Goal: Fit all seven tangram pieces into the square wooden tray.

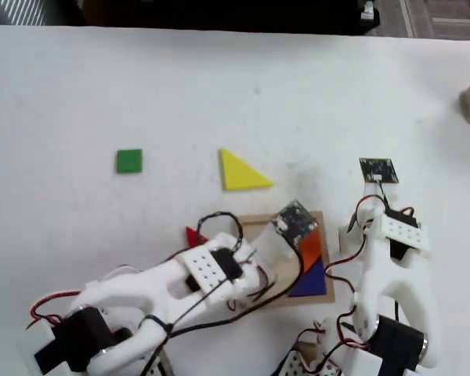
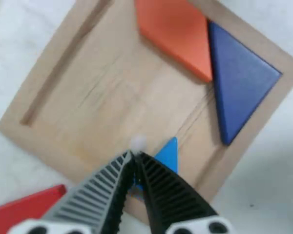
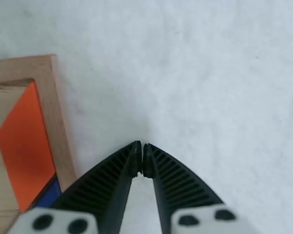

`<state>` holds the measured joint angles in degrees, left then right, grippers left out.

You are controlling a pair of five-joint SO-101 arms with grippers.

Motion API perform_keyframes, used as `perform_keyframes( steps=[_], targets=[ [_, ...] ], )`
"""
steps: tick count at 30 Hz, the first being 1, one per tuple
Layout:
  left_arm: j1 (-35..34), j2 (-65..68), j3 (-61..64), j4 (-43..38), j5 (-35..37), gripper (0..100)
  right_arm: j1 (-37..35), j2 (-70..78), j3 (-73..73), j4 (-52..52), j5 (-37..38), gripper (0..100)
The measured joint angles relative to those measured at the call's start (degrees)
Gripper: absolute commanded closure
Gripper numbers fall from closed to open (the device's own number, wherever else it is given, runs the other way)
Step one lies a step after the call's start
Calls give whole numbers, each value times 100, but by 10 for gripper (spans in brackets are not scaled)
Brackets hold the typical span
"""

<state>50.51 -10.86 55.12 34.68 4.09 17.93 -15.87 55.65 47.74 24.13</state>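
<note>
Well, we see the square wooden tray (image 2: 44, 73) toward the table's near edge, an orange flat piece (image 2: 178, 34) touching a dark blue triangle (image 2: 239, 83) inside. Our left gripper (image 2: 135, 157) is over a small light blue piece (image 2: 169, 152) near a tray corner (jaws almost together). Our right gripper (image 3: 140, 160), closed and empty, hangs just beside the tray.

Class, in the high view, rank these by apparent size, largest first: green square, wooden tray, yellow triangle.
1. wooden tray, though partly covered
2. yellow triangle
3. green square
</note>
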Motion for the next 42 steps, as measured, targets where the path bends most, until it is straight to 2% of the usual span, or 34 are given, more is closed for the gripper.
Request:
perform_keyframes(
  steps=[6,16,20,24,34,42],
  targets=[
    [589,0,-9,70,0,968,0,0,0,0,0,981],
    [651,0,-9,70,0,969,0,0,0,-26,0,981],
    [976,-9,-18,70,-18,969,0,0,0,-26,0,981],
    [941,-44,-18,70,-316,969,0,0,0,-26,0,981],
    [-378,-1266,325,343,-378,969,9,0,0,-26,0,981],
    [-2171,-1556,220,360,-378,966,9,0,0,-26,0,981]
  ],
)
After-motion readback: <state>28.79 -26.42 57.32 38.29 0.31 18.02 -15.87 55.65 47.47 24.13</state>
